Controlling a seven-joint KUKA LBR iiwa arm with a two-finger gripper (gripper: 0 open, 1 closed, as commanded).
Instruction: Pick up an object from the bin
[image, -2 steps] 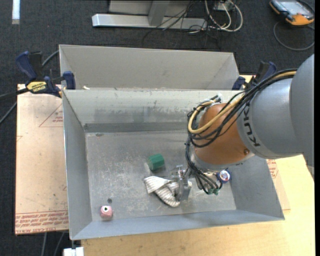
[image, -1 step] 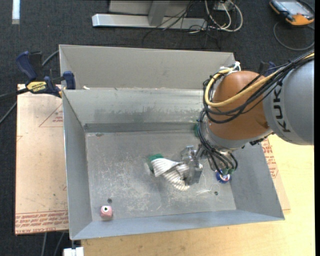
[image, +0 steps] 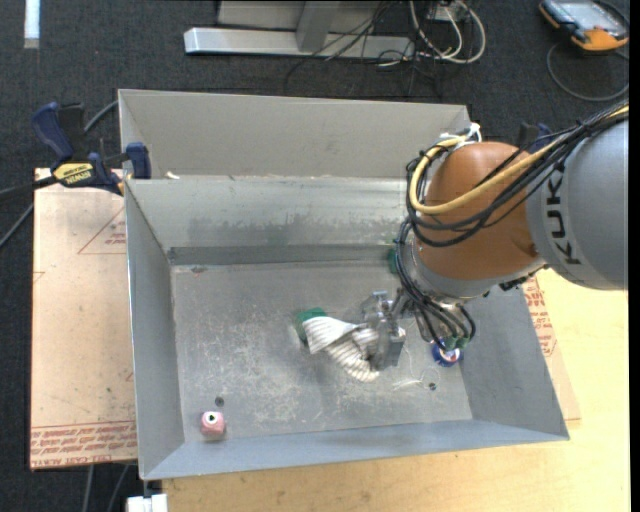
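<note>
I was down low in the bin (image: 150, 320), near the middle of its floor. My gripper (image: 386, 338) sat at the right end of a soft white thing with stripes (image: 333, 338). That thing had a green bit (image: 312, 317) at its far left end. It lay flat on the floor, and my gripper touched it or was just beside it (I could not say which). I also could not tell if my jaws were open or shut, because my own wrist and its cables (image: 440, 215) got in the way.

There were at least 3 other things in the bin. 1 was a little pink thing (image: 211, 423) near the front left corner, well apart from me. Another was a small blue and green thing (image: 448, 352), just beside me on the right and partly under my wrist.

What could go wrong? I think I was at the very end of the white thing, not its middle. If I squeezed there and lifted, it could slip out, or hang down and drop back. It looked soft and floppy, so it might bend away from me. If I pushed down too hard, I could bump the metal floor. My wrist could also knock the small blue and green thing.
</note>
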